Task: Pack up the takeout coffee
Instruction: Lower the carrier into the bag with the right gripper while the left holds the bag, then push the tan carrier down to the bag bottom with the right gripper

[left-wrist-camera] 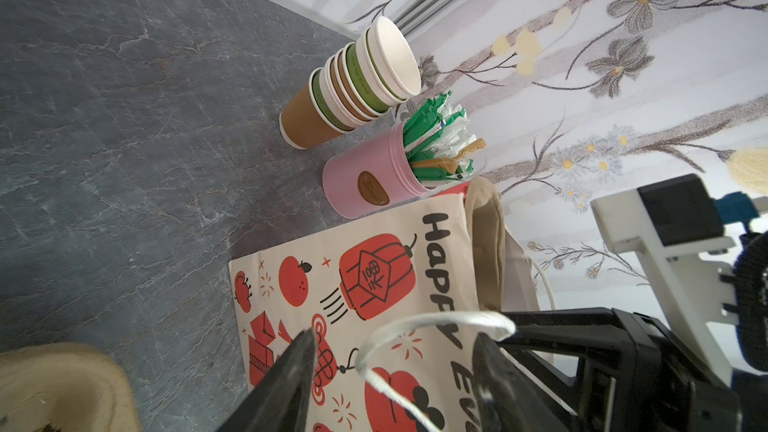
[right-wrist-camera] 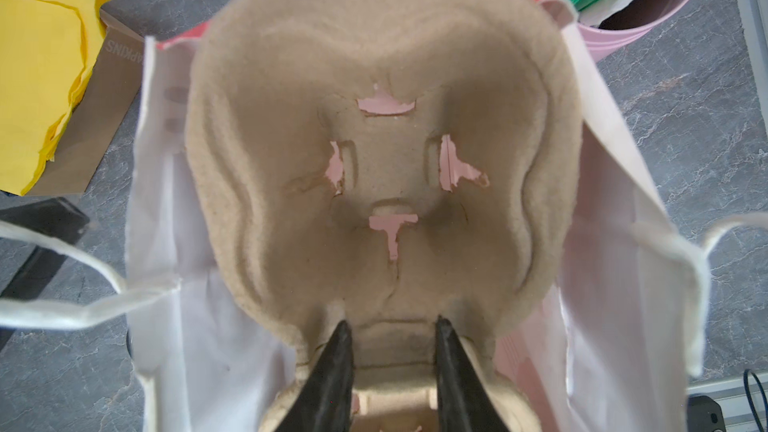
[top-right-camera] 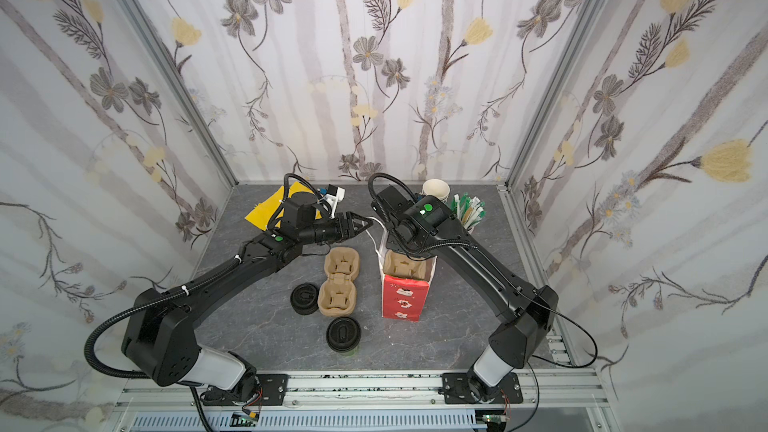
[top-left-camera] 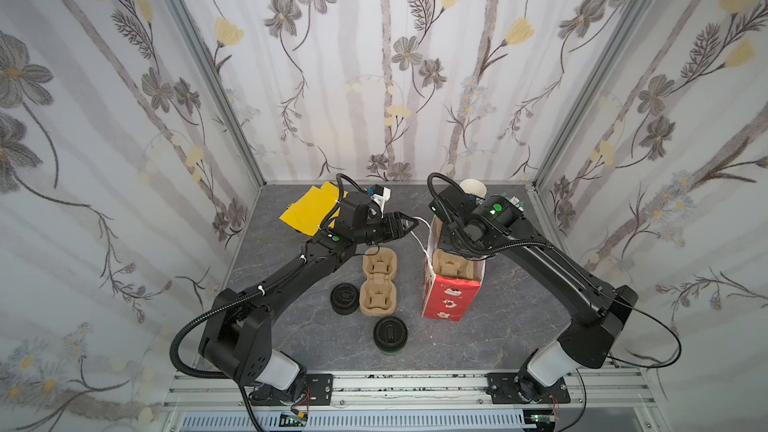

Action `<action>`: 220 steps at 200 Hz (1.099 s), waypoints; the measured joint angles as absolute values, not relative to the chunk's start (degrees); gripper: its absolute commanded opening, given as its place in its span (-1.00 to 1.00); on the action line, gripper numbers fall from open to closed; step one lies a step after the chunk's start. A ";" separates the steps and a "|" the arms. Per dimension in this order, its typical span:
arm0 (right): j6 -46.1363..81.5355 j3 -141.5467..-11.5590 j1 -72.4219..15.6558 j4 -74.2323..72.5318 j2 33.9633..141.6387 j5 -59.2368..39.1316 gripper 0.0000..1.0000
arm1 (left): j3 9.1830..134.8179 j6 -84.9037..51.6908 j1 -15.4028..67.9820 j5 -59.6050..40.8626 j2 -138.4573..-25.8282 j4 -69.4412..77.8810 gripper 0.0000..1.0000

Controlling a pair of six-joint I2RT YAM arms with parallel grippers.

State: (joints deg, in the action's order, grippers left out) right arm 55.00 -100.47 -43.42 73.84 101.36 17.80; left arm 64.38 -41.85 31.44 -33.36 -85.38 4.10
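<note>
Starting near the front edge of the bench (top-left-camera: 490, 342), we see the takeout coffee (top-left-camera: 390, 334) standing upright, well apart from both arms. Farther back, the right end effector (right-wrist-camera: 390, 326) is clamped on a pulp cup carrier (right-wrist-camera: 374, 76) inside the red paper bag (top-left-camera: 446, 299). Beyond, the left end effector (left-wrist-camera: 395, 334) has its fingers apart, with the bag's white handle (left-wrist-camera: 436, 320) lying across the gap.

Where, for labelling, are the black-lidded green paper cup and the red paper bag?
Black-lidded green paper cup (top-left-camera: 390, 333): in a top view, lid centre.
Red paper bag (top-left-camera: 446, 302): in a top view, red front panel.
</note>
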 measured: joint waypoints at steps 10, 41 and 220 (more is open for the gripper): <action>55.00 -100.01 -43.31 73.54 101.36 17.65 -0.41 | 64.38 -41.85 31.44 -33.67 -85.52 4.08 0.20; 55.00 -99.33 -43.05 72.73 101.71 16.78 -0.42 | 64.53 -41.85 31.44 -34.17 -85.67 4.21 0.18; 56.51 -94.54 -43.16 70.22 102.74 13.30 -0.43 | 65.56 -41.82 31.44 -36.71 -87.79 4.58 -0.24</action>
